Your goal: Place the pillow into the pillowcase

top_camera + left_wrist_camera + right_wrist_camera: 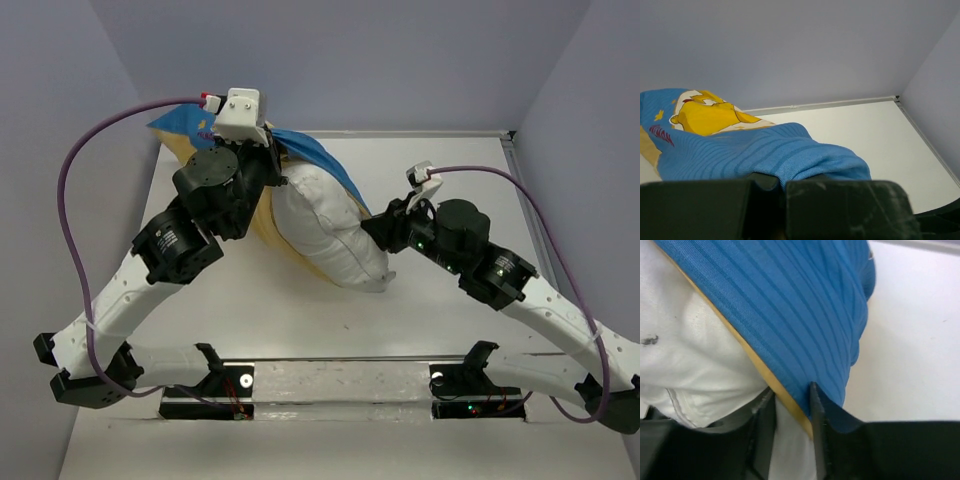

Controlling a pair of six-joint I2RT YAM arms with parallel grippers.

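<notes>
The white pillow (325, 225) is held up above mid-table, its far end inside the pillowcase (322, 158), which is blue on top and mustard-yellow beneath. My left gripper (268, 150) is shut on a raised fold of the blue cloth (740, 150) at the pillow's far left, and the fold comes out from between its fingertips (781, 187). My right gripper (375, 228) is at the pillow's right side. The yellow hem of the pillowcase (805, 305) and the white pillow (690, 350) fill the gap between its fingers (790, 407). Blue cloth drapes over the outer side of the right finger (815, 405).
Lavender walls close the table on the left, back and right, and a rail (530, 215) runs along the right edge. Bare white tabletop (450, 155) lies to the right of the pillow. A purple cable (70, 170) loops over the left arm.
</notes>
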